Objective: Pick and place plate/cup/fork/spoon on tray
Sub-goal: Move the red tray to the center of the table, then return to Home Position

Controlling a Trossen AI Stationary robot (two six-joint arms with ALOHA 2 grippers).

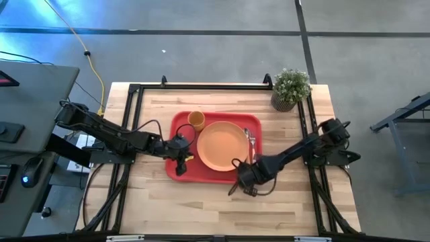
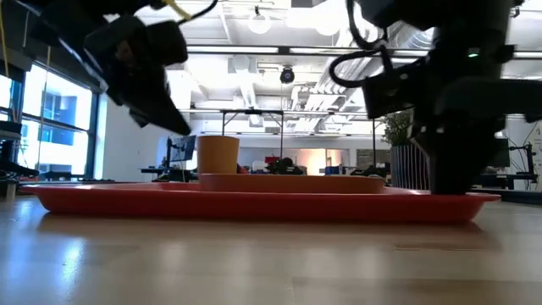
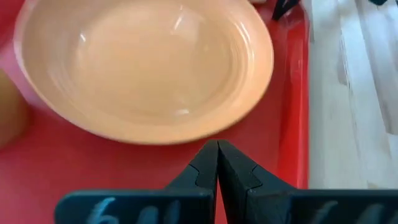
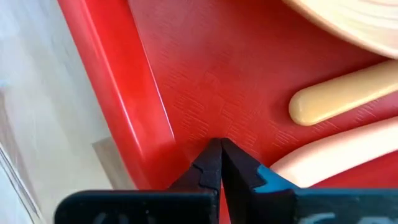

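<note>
The red tray (image 1: 201, 176) lies mid-table. On it rest the orange plate (image 1: 223, 146), the small orange-yellow cup (image 1: 196, 120) upright at its far left, and the spoon and fork side by side right of the plate (image 1: 250, 142). The right wrist view shows the spoon's yellowish handle (image 4: 336, 99) and the fork's salmon handle (image 4: 336, 155). My left gripper (image 3: 217, 148) is shut and hangs over the tray's left part (image 1: 181, 161), short of the plate (image 3: 143, 68). My right gripper (image 4: 217, 148) is shut at the tray's near right corner (image 1: 236, 166), beside the handles' ends. My right gripper's shut fingertips (image 4: 211, 163) point almost straight down at the tray's floor (image 4: 199, 99), just inside its rim (image 4: 118, 93). I cannot tell whether they touch it. My left gripper touches nothing.
A potted plant (image 1: 290, 89) stands at the table's far right corner. A black frame (image 1: 201, 86) runs along the table's edges. Bare wood (image 1: 201, 208) lies between the tray and the near edge.
</note>
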